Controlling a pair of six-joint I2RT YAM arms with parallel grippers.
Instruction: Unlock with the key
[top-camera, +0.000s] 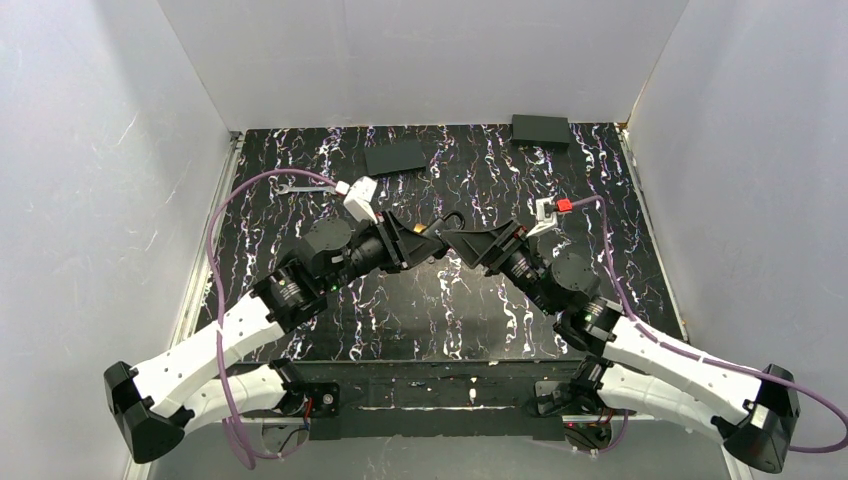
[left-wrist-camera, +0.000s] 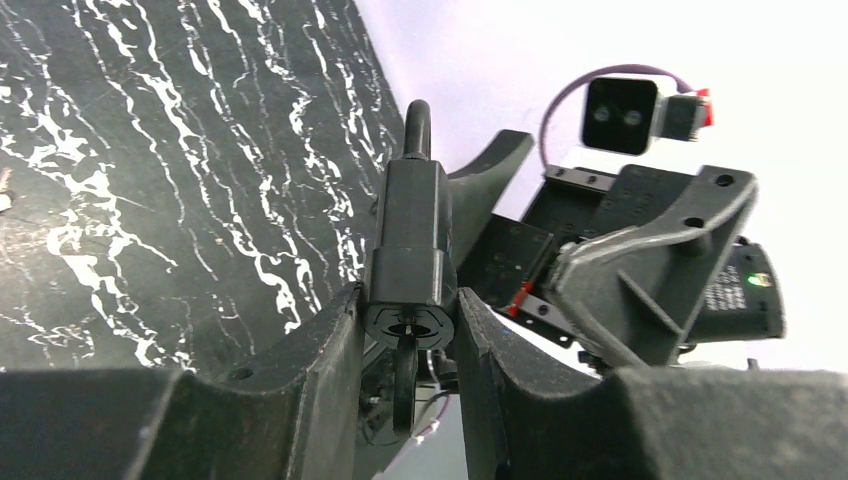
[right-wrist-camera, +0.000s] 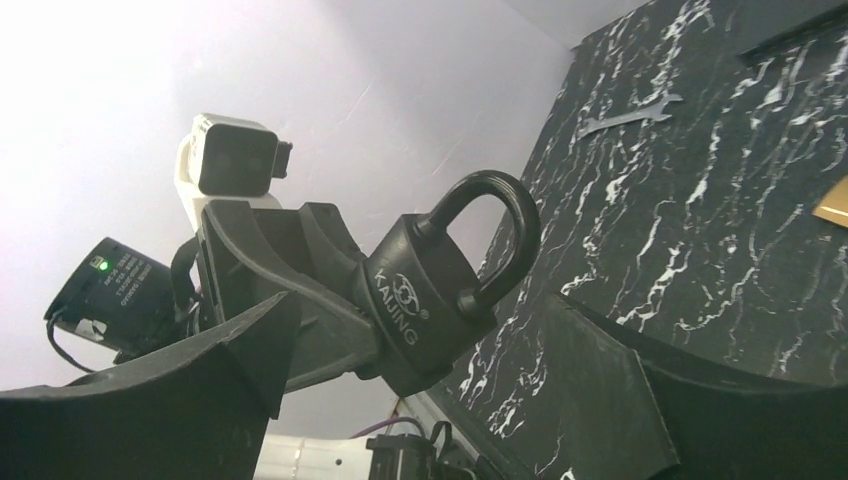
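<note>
My left gripper (left-wrist-camera: 408, 312) is shut on the body of a black padlock (left-wrist-camera: 410, 235), held above the table with its shackle (left-wrist-camera: 418, 125) pointing away. The key (left-wrist-camera: 404, 380) sits in the keyhole on the lock's underside, its rounded black head hanging free between my left fingers (left-wrist-camera: 320, 370). In the right wrist view the same padlock (right-wrist-camera: 430, 300) carries the word KAIJING. Both legs of its shackle (right-wrist-camera: 505, 225) go into the body. My right gripper (right-wrist-camera: 425, 325) stands open facing the lock, touching nothing. From above, both grippers (top-camera: 425, 243) (top-camera: 468, 246) meet mid-table.
A silver wrench (top-camera: 295, 186) lies at the back left of the marbled table (top-camera: 440, 310). Two flat black blocks (top-camera: 396, 157) (top-camera: 540, 130) rest near the back edge. A brass-coloured thing (right-wrist-camera: 833, 204) lies on the table beyond the grippers. White walls close in three sides.
</note>
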